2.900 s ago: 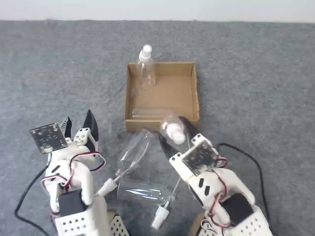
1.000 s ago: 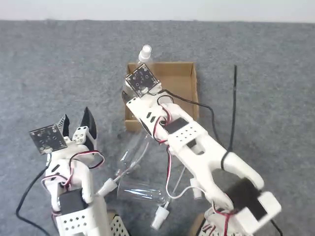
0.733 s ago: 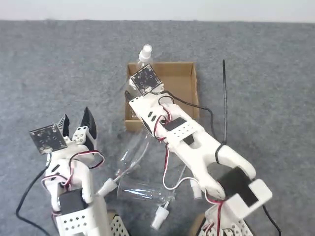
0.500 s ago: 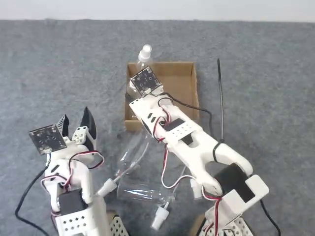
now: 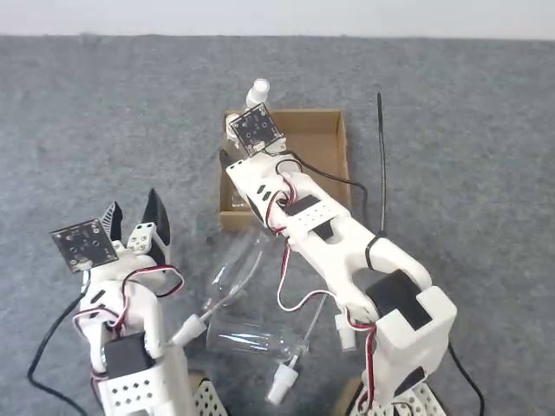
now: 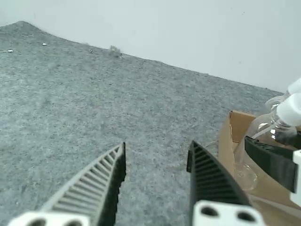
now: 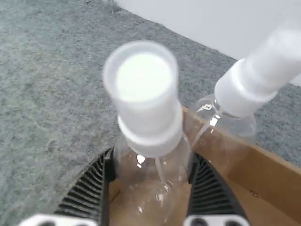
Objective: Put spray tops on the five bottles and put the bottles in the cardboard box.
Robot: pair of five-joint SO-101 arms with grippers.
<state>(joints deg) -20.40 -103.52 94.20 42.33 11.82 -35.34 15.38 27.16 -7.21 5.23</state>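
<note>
Bottles are your measure, and you are partway. One capped bottle sits clenched between the jaws of your right gripper, held at the back left corner of the cardboard box. Whether its base rests on the box floor cannot be told. A second capped bottle stands just behind it at the same corner, leaning a little against the wall.

Two more bottles, and, lie on the grey mat between the arms, outside the box. A white top sits at the first bottle's neck and another lies near the second. Whether either is screwed home you cannot tell. By my count both need checking and boxing, and a fifth bottle must be accounted for.

The gripped bottle's long axis runs close to vertical, with its spray top pointing up and its base down into the box.

Your left gripper hangs spread and empty over the mat, well apart from the box.
</note>
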